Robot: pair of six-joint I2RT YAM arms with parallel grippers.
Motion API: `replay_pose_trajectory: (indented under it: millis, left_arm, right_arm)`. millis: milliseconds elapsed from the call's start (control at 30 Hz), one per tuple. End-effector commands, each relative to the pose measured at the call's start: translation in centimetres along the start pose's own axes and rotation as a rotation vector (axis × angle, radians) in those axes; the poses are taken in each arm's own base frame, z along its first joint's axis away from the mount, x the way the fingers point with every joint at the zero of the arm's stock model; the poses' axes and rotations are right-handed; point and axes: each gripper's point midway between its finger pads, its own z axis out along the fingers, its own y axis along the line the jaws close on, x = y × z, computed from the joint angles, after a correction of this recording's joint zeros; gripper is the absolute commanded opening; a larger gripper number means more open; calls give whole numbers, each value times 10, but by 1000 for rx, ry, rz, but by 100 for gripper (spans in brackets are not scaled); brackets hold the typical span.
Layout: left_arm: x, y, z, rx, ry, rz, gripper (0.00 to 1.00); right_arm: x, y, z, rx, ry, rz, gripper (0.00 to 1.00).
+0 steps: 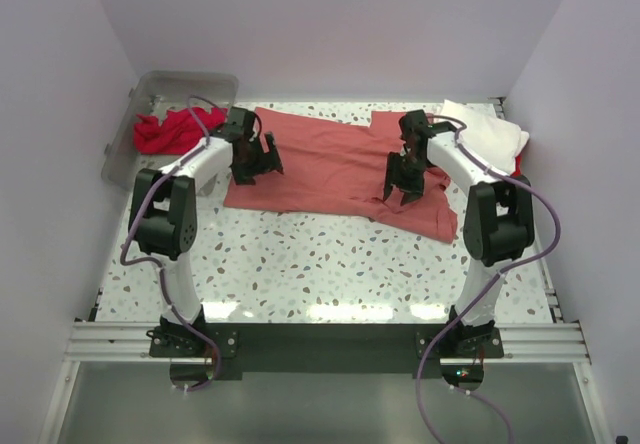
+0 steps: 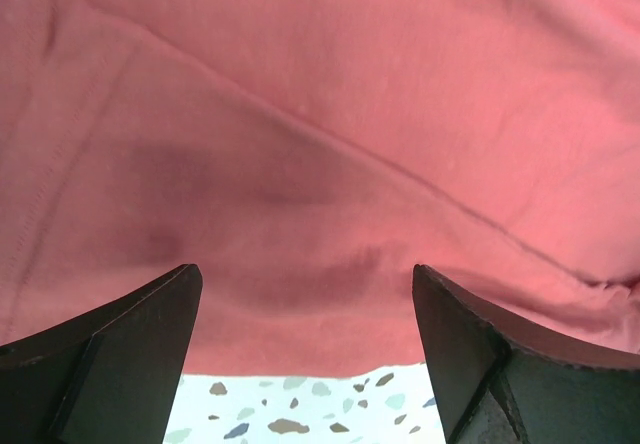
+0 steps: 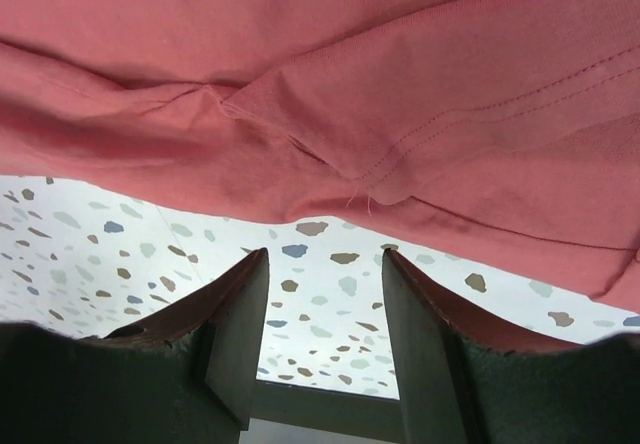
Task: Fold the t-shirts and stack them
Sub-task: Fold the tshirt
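Bare tabletop [image 1: 330, 259] nearward of the coral-red shirt [image 1: 340, 169] is open passage; clear bin [image 1: 185, 89] (far left) and white shirt [image 1: 490, 134] flank it.

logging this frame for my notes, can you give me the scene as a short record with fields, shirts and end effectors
surface: speckled table
centre: coral-red t-shirt, lying flat with a few creases
far right: white t-shirt, folded near the table edge
far left: bright red t-shirt, crumpled, in the clear bin
left arm: left end effector open, empty, over the coral shirt's left edge
right arm: right end effector open, empty, over the coral shirt's near right edge
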Motion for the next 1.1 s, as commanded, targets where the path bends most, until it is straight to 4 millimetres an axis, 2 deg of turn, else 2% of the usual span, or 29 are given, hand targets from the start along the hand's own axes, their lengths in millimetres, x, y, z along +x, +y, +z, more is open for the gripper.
replay_pose_trajectory:
  millis: [0, 367, 667, 767, 900, 1000, 1067]
  left_arm:
    - [-3, -12, -13, 57, -61, 23, 91]
    - [29, 7, 3, 26, -15, 18, 91]
    - [41, 19, 3, -3, -4, 22, 92]
    - [47, 25, 6, -20, 6, 25, 92]
    - [53, 33, 9, -43, 14, 36, 92]
    - [56, 39, 10, -62, 15, 48, 92]
    - [58, 43, 10, -74, 15, 55, 92]
  right_arm:
    - [-2, 1, -2, 4, -31, -3, 52]
    - [2, -17, 31, 82, -3, -7, 47]
    - [-4, -23, 44, 106, -24, -22, 40]
    - [-6, -23, 47, 112, -29, -33, 32]
    - [-8, -24, 46, 112, -36, -35, 15]
    - [-11, -22, 39, 110, -48, -42, 5]
    - [-15, -19, 29, 106, -57, -50, 2]
